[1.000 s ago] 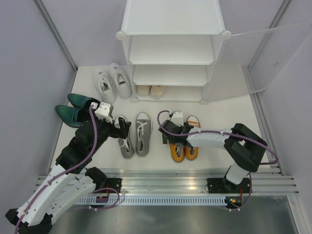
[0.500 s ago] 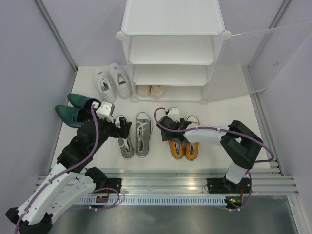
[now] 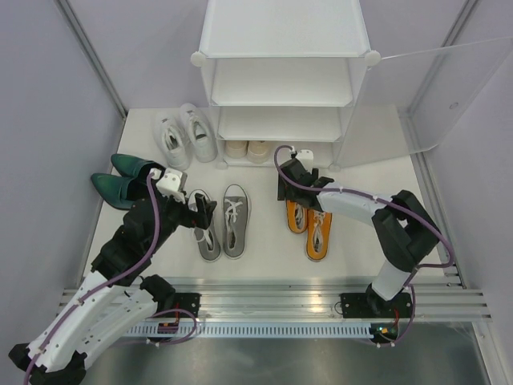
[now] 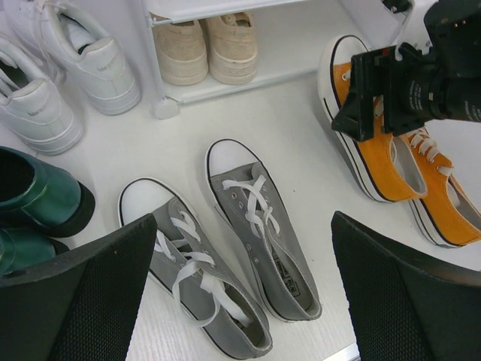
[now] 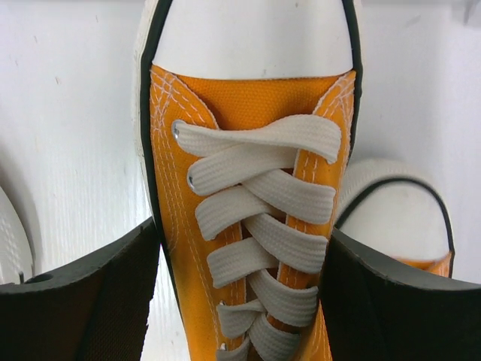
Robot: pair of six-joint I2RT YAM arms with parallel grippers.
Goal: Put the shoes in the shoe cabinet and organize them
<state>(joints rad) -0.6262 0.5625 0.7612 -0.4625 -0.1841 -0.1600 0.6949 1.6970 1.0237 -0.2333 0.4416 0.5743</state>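
Change since earlier frame: right arm has swung toward the shoe cabinet and the held orange shoe has gone with it. That shoe now lies ahead of the second orange shoe, so the pair is staggered, no longer level. Left arm shows no change.
Far left: green shoes lie on the surface by the left wall, outside the cabinet.
Left fingers: spread to their widest, holding nothing, hovering over the grey lace-ups, which lie side by side with toes toward the cabinet.
White sneakers: on the surface just left of the cabinet's foot, not stowed.
Cream pair: inside the bottom compartment.
Cabinet: at the far edge, door swung open to the right; no shoes visible on the two upper shelves.
Right fingers: set wide, one on each side of the laced upper and pressed against its sides. The toe points at the bottom opening, near it but not inside.
Assessment: one pair of five appears stowed, and transfer of the orange shoe is under way.
Next requirement: toe must clear the shelf edge beside the cream pair.
Risk: soft canvas may slip in so wide a grip.
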